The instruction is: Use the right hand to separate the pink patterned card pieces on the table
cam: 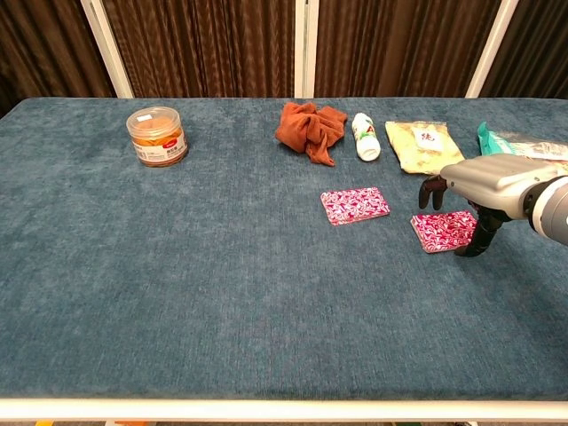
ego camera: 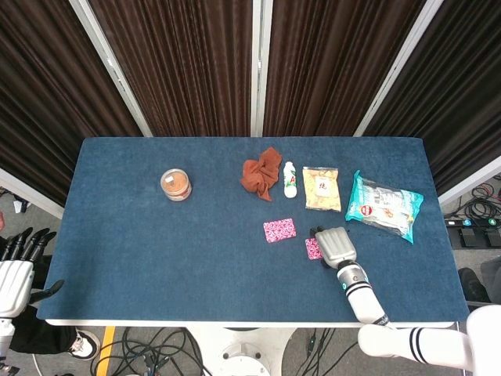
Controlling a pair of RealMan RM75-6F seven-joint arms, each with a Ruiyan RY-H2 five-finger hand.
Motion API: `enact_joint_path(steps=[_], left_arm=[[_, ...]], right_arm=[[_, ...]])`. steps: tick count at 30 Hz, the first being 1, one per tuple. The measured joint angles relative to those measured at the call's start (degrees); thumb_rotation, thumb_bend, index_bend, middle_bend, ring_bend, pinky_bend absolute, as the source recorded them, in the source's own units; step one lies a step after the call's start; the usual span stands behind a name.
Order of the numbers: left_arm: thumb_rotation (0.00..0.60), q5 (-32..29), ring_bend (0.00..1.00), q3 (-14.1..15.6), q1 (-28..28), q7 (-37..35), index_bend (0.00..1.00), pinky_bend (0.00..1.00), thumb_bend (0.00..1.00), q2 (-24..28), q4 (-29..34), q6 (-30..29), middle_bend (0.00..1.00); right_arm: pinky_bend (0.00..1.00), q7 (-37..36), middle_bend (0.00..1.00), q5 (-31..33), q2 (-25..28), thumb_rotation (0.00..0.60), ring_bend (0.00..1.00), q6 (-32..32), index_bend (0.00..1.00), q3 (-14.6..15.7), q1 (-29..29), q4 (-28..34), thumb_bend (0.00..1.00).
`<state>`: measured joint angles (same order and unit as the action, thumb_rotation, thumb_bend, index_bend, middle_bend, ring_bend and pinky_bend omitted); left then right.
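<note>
Two pink patterned card pieces lie flat and apart on the blue table. One pink card [ego camera: 279,230] [cam: 355,205] is near the table's middle. The other pink card [ego camera: 312,249] [cam: 447,230] lies to its right, partly under my right hand [ego camera: 335,246] [cam: 479,185]. That hand hovers over the card's right end with its dark fingers curled down; whether they touch the card I cannot tell. My left hand [ego camera: 14,262] hangs off the table's left edge, fingers spread, holding nothing.
Along the back stand an orange-lidded jar [ego camera: 176,185], a crumpled rust cloth [ego camera: 261,173], a small white bottle [ego camera: 290,179], a yellow snack packet [ego camera: 321,188] and a teal snack bag [ego camera: 384,205]. The table's front edge [cam: 284,404] is close below.
</note>
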<state>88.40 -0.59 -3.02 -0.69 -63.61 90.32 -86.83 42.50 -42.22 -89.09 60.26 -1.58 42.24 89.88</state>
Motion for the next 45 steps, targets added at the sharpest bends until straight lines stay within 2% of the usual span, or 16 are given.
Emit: enact_joint_path(steps=[31, 45], left_arm=[[0.600, -0.97, 0.00, 0.07, -0.13, -1.31, 0.13, 0.11, 0.15, -1.26, -2.12, 1.08, 0.09], [0.600, -1.19, 0.00, -0.26, -0.50, -2.00, 0.13, 0.11, 0.15, -1.45, -2.47, 1.38, 0.09]], right_arm=[[0.94, 1.91, 0.33, 0.80, -2.32, 0.600, 0.85, 0.13, 0.35, -0.70, -0.41, -2.57, 0.19], [0.94, 2.26, 0.39, 0.70, -2.95, 0.600, 0.85, 0.20, 0.40, -1.00, -0.43, -2.91, 0.21]])
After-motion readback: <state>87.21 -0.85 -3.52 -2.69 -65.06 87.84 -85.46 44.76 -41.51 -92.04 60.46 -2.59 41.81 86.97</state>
